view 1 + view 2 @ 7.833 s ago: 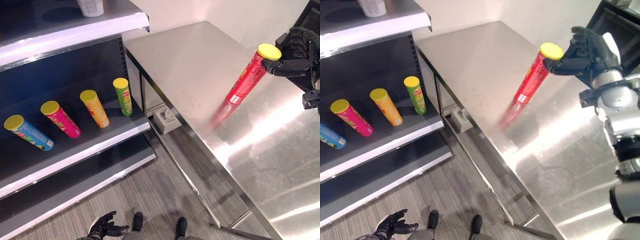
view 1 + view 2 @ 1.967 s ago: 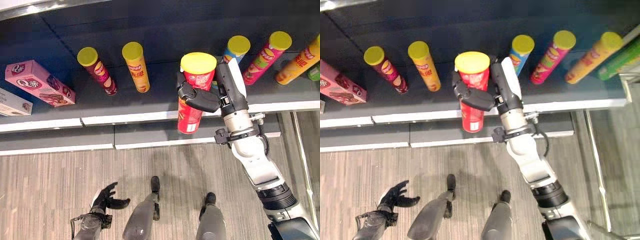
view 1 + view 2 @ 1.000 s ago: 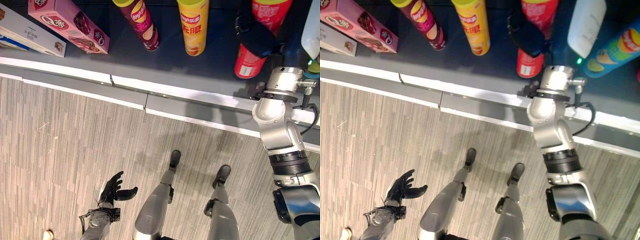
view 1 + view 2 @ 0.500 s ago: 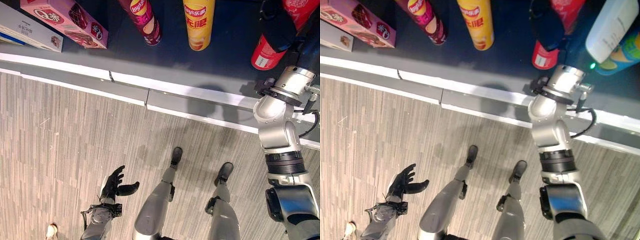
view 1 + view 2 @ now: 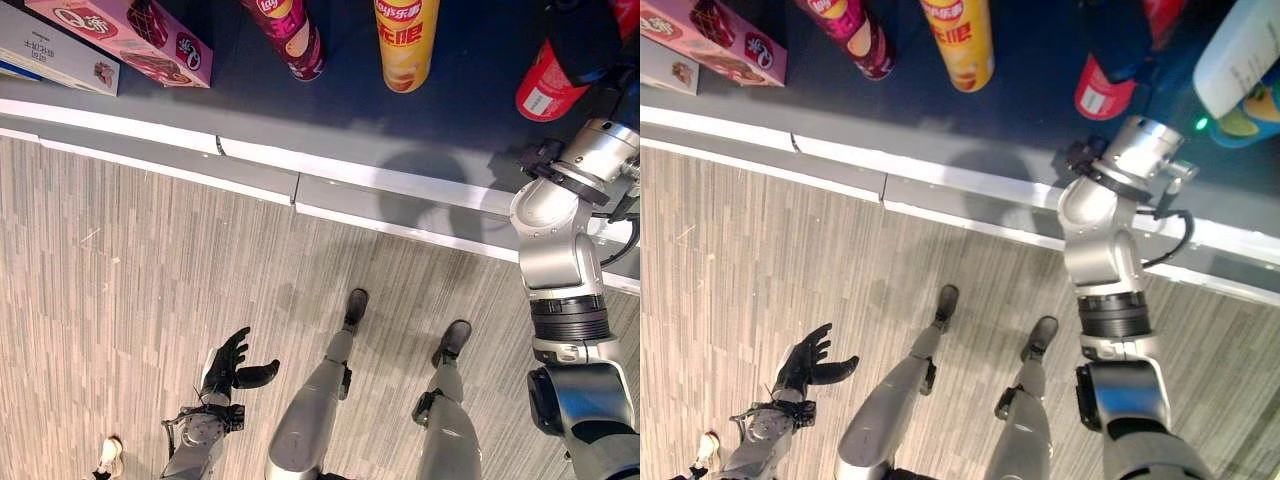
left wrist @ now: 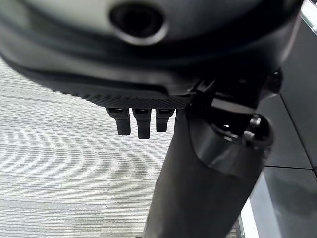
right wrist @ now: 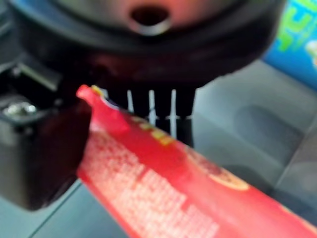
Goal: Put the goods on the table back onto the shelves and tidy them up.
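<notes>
The right hand (image 5: 588, 35) has its fingers wrapped round the red chip can (image 5: 545, 92) on the dark shelf (image 5: 230, 100), beside the yellow chip can (image 5: 404, 45), while the left hand (image 5: 232, 366) hangs open low over the floor (image 5: 120, 270).

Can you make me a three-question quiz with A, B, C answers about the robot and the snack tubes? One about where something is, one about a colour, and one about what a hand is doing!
1. Where is the pink box?
A. on the shelf
B. on the floor
C. in the left hand

2. What colour is the tube in the right hand?
A. green
B. red
C. white

3. What is the left hand doing?
A. squeezing a tube
B. pushing a box
C. hanging open, holding nothing

Answers:
1 A, it lies on the dark shelf.
2 B, the right wrist view shows a red tube against the hand.
3 C, its fingers are spread above the floor.
</notes>
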You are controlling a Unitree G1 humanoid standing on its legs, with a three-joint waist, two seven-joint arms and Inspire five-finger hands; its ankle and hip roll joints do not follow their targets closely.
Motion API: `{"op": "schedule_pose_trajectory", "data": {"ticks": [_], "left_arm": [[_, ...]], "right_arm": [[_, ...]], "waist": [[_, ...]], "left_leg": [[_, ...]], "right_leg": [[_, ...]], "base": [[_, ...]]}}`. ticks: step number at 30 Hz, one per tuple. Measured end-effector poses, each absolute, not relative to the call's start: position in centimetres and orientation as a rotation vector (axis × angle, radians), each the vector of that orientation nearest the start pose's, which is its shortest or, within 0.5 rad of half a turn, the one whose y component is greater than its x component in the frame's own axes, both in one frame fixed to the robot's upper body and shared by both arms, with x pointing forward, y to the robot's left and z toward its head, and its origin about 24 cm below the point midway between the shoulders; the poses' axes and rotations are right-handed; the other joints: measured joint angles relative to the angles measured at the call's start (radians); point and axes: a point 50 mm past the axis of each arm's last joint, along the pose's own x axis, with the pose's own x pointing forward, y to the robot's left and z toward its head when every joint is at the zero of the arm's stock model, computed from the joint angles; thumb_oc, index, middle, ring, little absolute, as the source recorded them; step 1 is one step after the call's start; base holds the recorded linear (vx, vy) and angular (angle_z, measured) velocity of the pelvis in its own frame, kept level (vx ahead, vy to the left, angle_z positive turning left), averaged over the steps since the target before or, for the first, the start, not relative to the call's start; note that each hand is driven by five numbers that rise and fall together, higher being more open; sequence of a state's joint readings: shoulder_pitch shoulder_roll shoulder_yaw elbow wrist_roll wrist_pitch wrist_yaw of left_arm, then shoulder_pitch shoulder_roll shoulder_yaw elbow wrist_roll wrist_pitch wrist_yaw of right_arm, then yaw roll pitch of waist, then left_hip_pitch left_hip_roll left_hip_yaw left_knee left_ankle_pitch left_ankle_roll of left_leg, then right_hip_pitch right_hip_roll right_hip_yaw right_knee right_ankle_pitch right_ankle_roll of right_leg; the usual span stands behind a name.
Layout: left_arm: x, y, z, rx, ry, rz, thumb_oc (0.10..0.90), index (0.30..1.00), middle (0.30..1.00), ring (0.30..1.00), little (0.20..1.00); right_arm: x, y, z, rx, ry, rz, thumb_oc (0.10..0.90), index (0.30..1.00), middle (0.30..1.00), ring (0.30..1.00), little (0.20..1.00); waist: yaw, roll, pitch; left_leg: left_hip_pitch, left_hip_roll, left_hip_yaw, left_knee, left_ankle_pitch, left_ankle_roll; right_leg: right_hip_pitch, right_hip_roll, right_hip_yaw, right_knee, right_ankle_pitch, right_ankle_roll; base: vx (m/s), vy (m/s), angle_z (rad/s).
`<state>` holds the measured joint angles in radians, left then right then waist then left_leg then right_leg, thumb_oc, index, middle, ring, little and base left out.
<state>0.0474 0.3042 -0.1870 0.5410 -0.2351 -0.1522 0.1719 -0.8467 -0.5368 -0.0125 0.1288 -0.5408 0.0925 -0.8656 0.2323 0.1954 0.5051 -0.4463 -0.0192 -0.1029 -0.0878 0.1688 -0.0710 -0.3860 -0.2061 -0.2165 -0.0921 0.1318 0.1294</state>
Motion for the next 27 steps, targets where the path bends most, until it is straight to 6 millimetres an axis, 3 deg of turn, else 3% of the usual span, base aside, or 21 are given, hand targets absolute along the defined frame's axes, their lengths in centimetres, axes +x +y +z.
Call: {"op": "schedule_pose_trajectory", "data": {"ticks": [17,27], "left_arm": [[20.9,21.6,-6.2,0.146,0.427,0.136,0.800,0.900,0.900,0.900,0.900],[20.9,21.7,-6.2,0.136,0.425,0.157,0.800,0.900,0.900,0.900,0.900]], "right_arm": [[30.9,-21.6,31.5,-0.653,-1.064,-1.041,0.400,0.300,0.300,0.300,0.300],[31.2,-19.3,30.6,-0.627,-1.070,-0.954,0.400,0.300,0.300,0.300,0.300]], "waist": [[-0.001,0.000,0.000],[-0.002,0.000,0.000]], "left_leg": [[-0.012,-0.013,-0.001,0.000,0.000,0.000],[-0.022,-0.014,-0.001,0.000,0.000,0.000]], "right_leg": [[-0.013,-0.015,0.001,0.000,-0.003,0.009],[-0.023,-0.015,0.002,0.000,-0.001,0.012]], "base": [[0.00,0.000,0.00],[0.00,0.000,0.00]]}}
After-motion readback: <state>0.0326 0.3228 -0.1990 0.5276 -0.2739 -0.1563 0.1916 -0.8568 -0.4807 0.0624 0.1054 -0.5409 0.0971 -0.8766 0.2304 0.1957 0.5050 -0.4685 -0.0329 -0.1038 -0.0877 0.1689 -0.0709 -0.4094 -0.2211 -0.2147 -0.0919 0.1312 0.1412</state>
